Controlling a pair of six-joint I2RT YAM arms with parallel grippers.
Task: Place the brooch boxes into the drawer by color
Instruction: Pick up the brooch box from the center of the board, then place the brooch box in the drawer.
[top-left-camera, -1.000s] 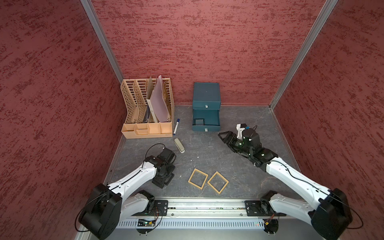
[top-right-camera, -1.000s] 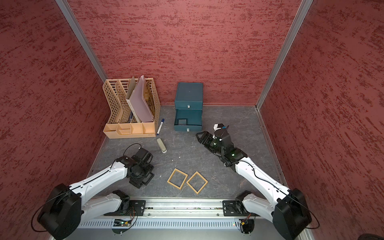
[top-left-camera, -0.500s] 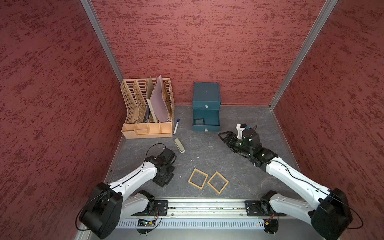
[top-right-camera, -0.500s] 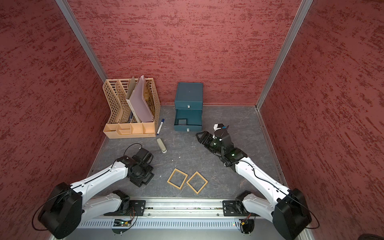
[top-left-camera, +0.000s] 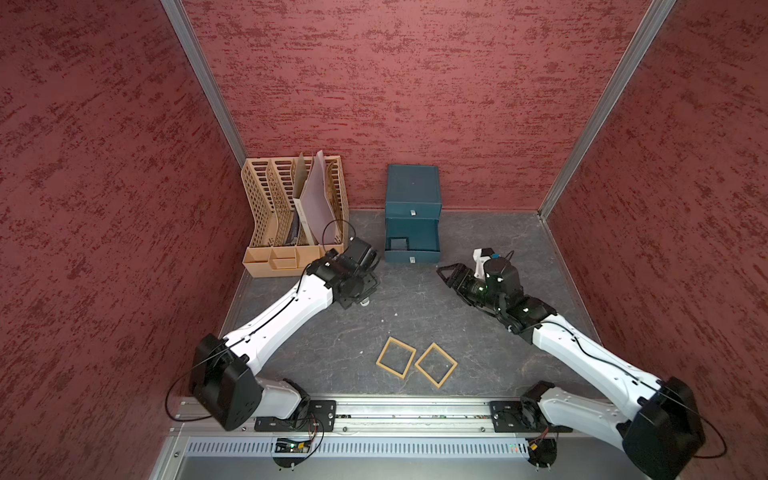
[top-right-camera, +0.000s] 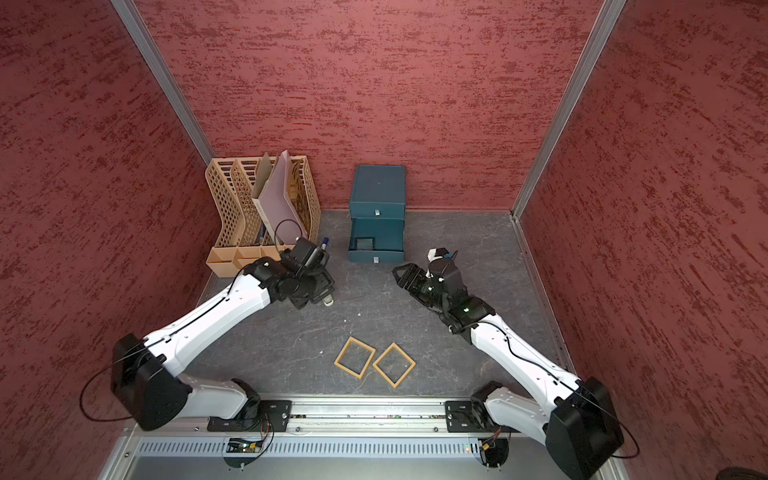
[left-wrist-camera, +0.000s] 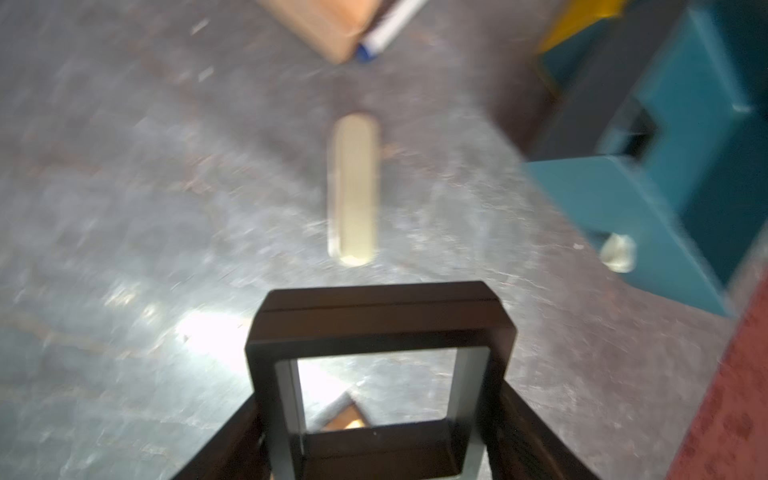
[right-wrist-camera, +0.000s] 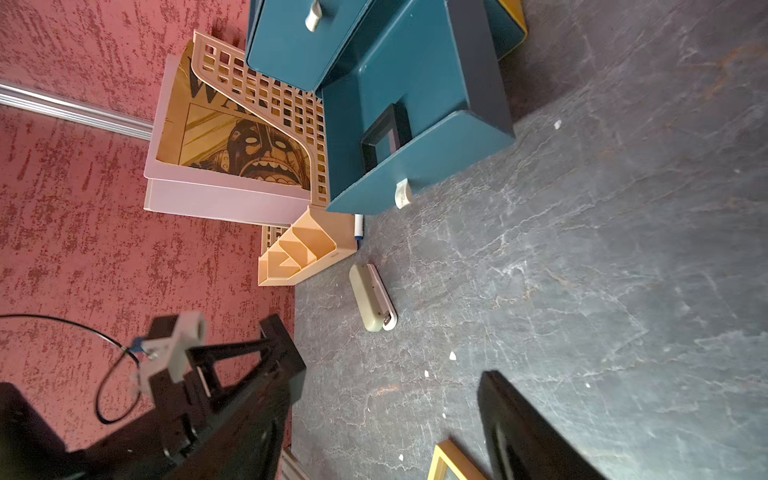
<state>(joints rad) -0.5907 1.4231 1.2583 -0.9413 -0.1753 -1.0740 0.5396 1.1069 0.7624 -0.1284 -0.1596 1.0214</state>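
Far left, against the back wall: a beige slotted plastic file rack (top-left-camera: 266, 208) with a pale pink folder (top-left-camera: 316, 199) standing in it. A white marker pen with a blue cap (top-right-camera: 324, 242) lies on the table beside the rack's front corner.

Left claw (left-wrist-camera: 380, 415): clenched on a small black-rimmed square brooch box with a see-through centre (left-wrist-camera: 380, 320), one finger on each side rim. The wrist view is blurred. In both top views the arm's wrist hides this claw and its load. Beyond the held box, an oblong grey-green eraser-like block (left-wrist-camera: 354, 187) lies flat on the dark grey stone-patterned table (top-left-camera: 415, 316).

Centre, at the back wall: the dark teal cube-shaped chest of drawers (top-left-camera: 412, 187). The top drawer is closed. The drawer below it stands pulled out, and a second small black-rimmed brooch box (top-left-camera: 398, 243) lies flat in its front left corner.

Centre front: two larger tan-rimmed square brooch boxes (top-left-camera: 396, 357) (top-left-camera: 436, 365) lie flat on the table, side by side, corners nearly touching.

Right claw (top-left-camera: 449, 275): released, jaws apart, nothing between them, over the table just right of the pulled-out drawer's front.
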